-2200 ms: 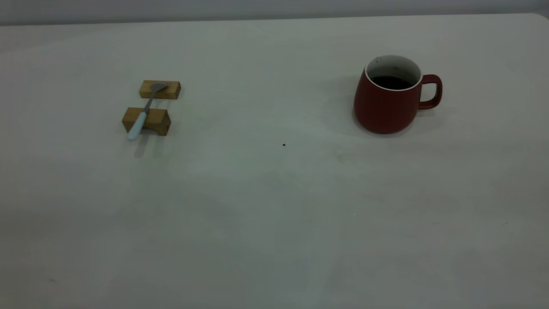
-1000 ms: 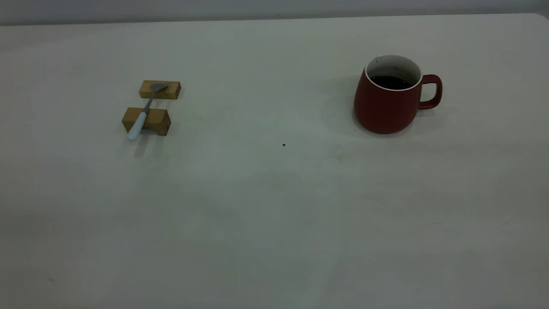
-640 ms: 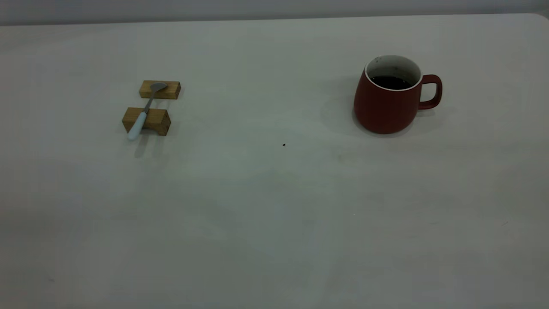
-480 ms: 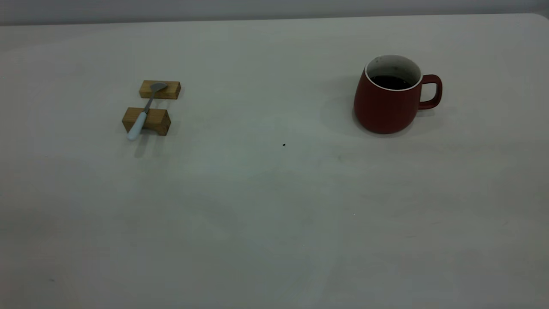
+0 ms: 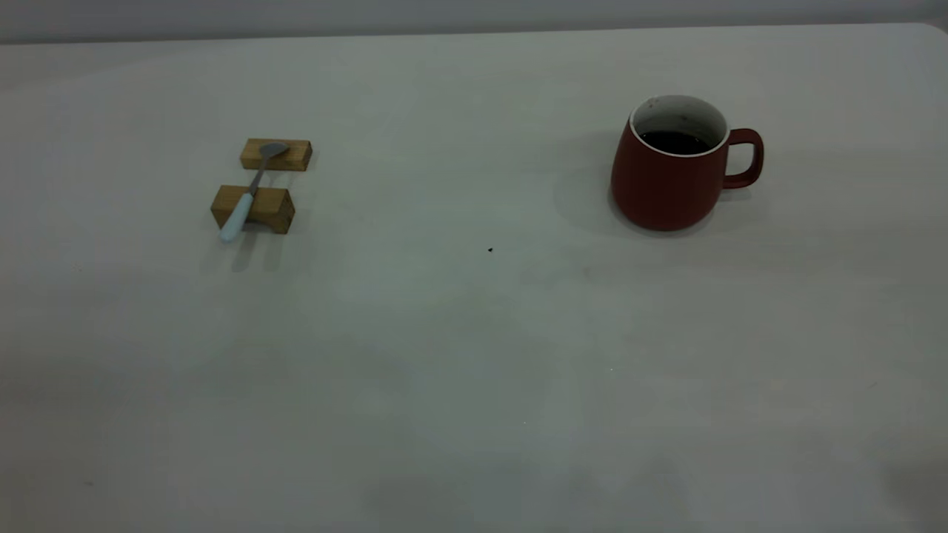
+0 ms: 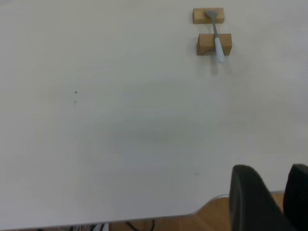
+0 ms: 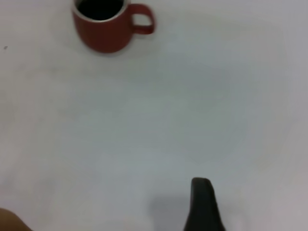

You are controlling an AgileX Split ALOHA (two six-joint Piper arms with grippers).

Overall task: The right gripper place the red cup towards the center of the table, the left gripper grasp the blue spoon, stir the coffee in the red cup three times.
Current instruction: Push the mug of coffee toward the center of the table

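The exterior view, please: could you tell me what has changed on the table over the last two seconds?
Nothing on it has visibly moved. The red cup of coffee stands where it was, and the blue spoon lies across the two wooden blocks as before. Neither has been touched.

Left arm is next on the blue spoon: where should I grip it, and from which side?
Likely the pale blue handle end of the blue spoon, from above. It overhangs the nearer wooden block with air beneath, while the bowl rests on the farther wooden block. Set the jaws across the handle.
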